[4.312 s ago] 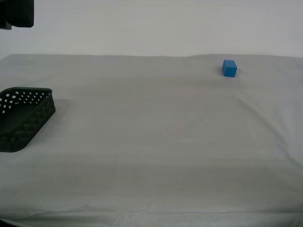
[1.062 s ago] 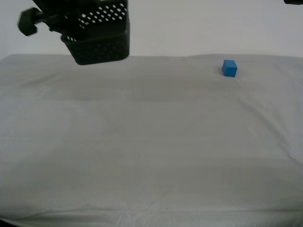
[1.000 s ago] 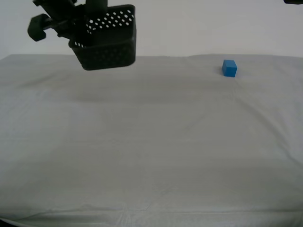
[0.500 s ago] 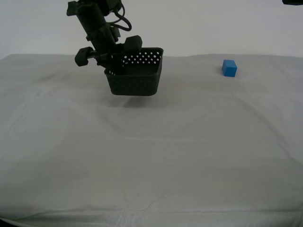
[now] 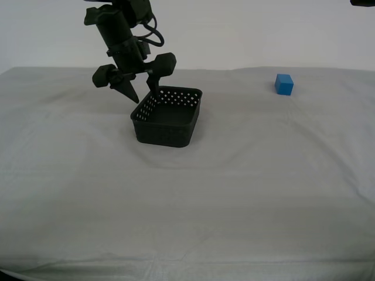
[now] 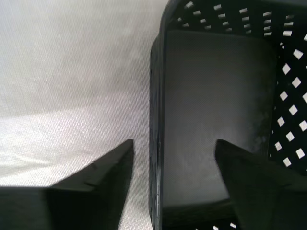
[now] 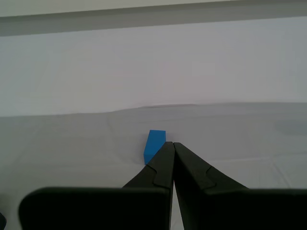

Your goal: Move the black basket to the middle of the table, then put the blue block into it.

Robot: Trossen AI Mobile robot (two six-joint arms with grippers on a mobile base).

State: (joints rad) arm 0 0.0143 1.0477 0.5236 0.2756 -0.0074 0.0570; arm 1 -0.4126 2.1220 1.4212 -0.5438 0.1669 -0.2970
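The black basket (image 5: 167, 117) stands upright on the table (image 5: 234, 193) near its middle. My second gripper (image 5: 142, 93) hangs just over the basket's rim on the exterior view's left, open. In the second wrist view one finger is outside the basket wall (image 6: 156, 120) and the other over its inside, with my second gripper (image 6: 172, 143) holding nothing. The blue block (image 5: 284, 84) sits far back on the exterior view's right. In the first wrist view my first gripper (image 7: 170, 144) is shut and empty, with the blue block (image 7: 154, 145) beyond its tips.
The grey-white cloth is slightly wrinkled, with folds toward the exterior view's right edge. A dark arm part (image 5: 363, 2) shows at the exterior view's top right corner. A pale wall stands behind the table.
The second arm carried the basket from up in the air down and toward the exterior view's right, set it on the cloth, and opened its jaws. The blue block has not moved.
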